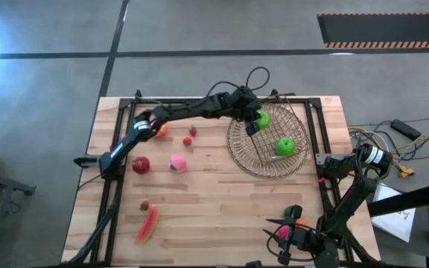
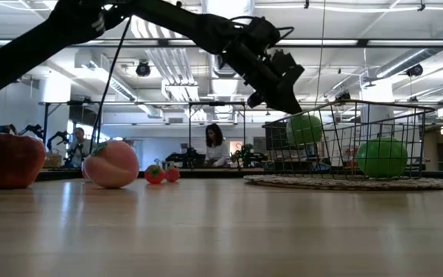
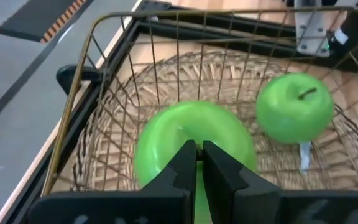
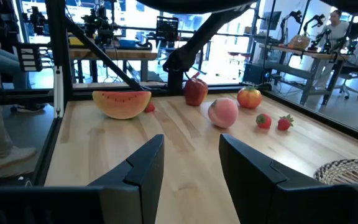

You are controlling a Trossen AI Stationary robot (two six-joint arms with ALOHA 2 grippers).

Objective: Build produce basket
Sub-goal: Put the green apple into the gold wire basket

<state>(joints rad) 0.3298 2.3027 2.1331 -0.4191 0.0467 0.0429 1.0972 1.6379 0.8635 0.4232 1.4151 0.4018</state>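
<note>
Even overhead light falls on the bench (image 1: pixel 222 201), leaving only soft, short shadows under the fruit, and a blue glare sits at the far corner of the floor, well away from the left hand (image 1: pixel 253 125). In the low view, bright ceiling strips and windows behind turn that hand (image 2: pixel 279 91) into a dark silhouette, and the near bench surface is blurred. Seen from the wrist, the left hand's fingers (image 3: pixel 185 168) are dark and sharp-edged against the apple (image 3: pixel 194 146) just beyond them.

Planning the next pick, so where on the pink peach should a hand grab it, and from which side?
Probably grip the pink peach across its widest middle, from straight above: it is round and sits apart from the red apple.
</note>
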